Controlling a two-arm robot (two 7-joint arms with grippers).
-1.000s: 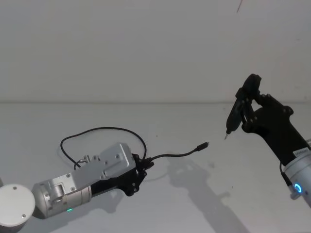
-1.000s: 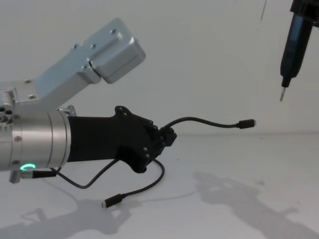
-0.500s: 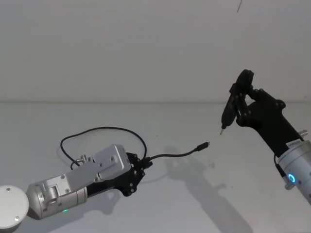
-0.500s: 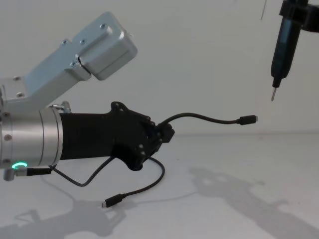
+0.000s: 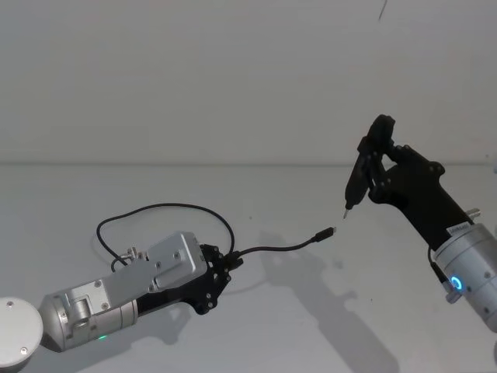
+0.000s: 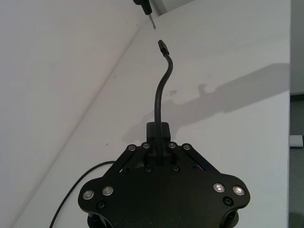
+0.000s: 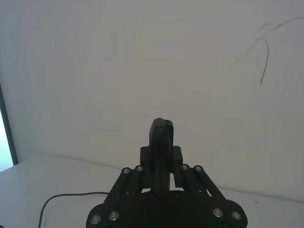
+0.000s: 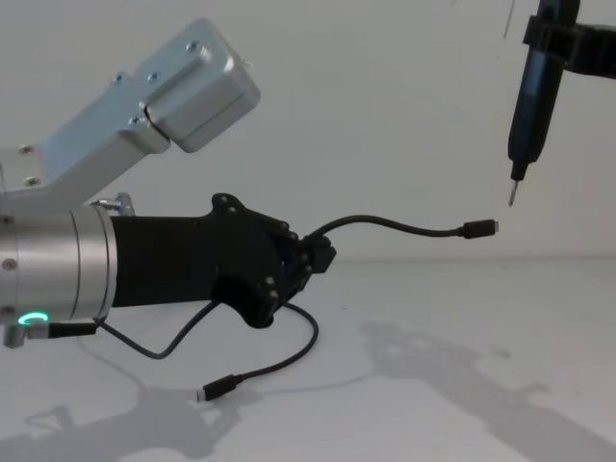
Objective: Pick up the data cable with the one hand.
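left claw [image 5: 229,261] clamps the data cable [image 5: 279,249], plug end raised; right claw [image 5: 379,162] grips a pen tool [image 5: 355,181].

Data cable [image 5: 273,248]: the stretch clamped in the left gripper [image 5: 230,261] is hidden between the fingers. Behind that, its loop passes out of sight under the arm's silver housing [image 5: 172,258]. Plug type is too small to tell.

Chest view: the top edge cuts off the pen-shaped tool's upper end, and the right edge most of the right gripper [image 8: 558,43] gripping it.

Right wrist view: the tool's barrel hides its metal tip.
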